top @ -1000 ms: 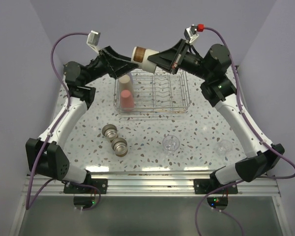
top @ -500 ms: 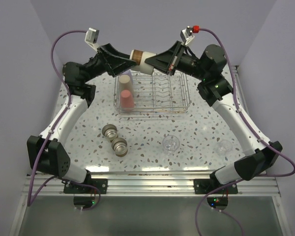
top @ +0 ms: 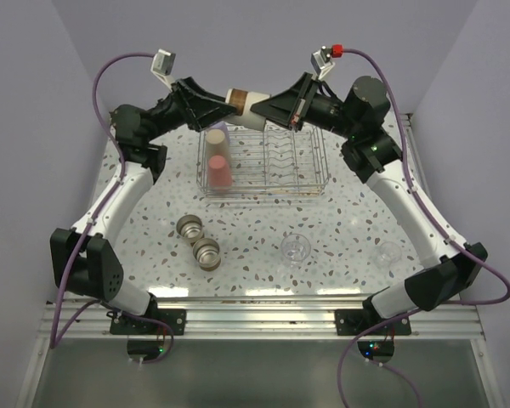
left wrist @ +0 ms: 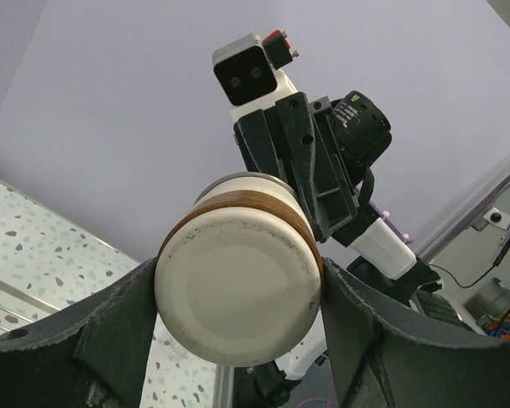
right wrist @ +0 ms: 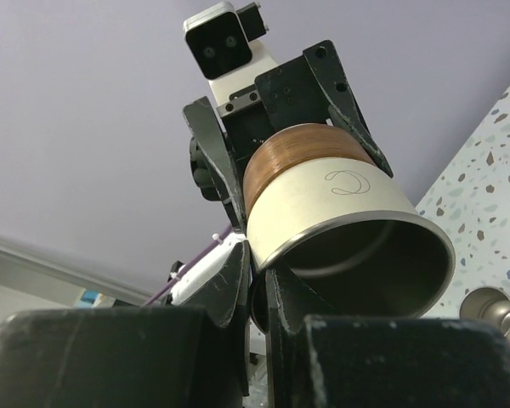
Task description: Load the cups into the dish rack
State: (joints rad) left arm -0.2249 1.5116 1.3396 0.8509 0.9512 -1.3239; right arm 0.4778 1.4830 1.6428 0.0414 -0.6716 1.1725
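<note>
A cream cup with a brown band and shiny metal inside (top: 245, 100) hangs on its side in the air over the back of the dish rack (top: 314, 174). My left gripper (top: 227, 100) is shut on its base end; both fingers (left wrist: 119, 331) press the sides of its base (left wrist: 236, 289). My right gripper (top: 263, 108) is shut on its rim, pinching the wall (right wrist: 259, 285) of the cup (right wrist: 331, 200). A tan cup (top: 216, 138) and a red cup (top: 220, 172) stand upside down in the rack's left end.
Two shiny metal cups (top: 189, 227) (top: 206, 252) lie on the speckled table in front of the rack. A clear cup (top: 296, 248) stands at front centre, and another pale see-through cup (top: 389, 252) near the right arm. A metal cup (right wrist: 493, 310) shows below in the right wrist view.
The left gripper has closed round the base end of the cup that the right gripper holds. Both arms have shifted slightly; the cup stays above the rack.
</note>
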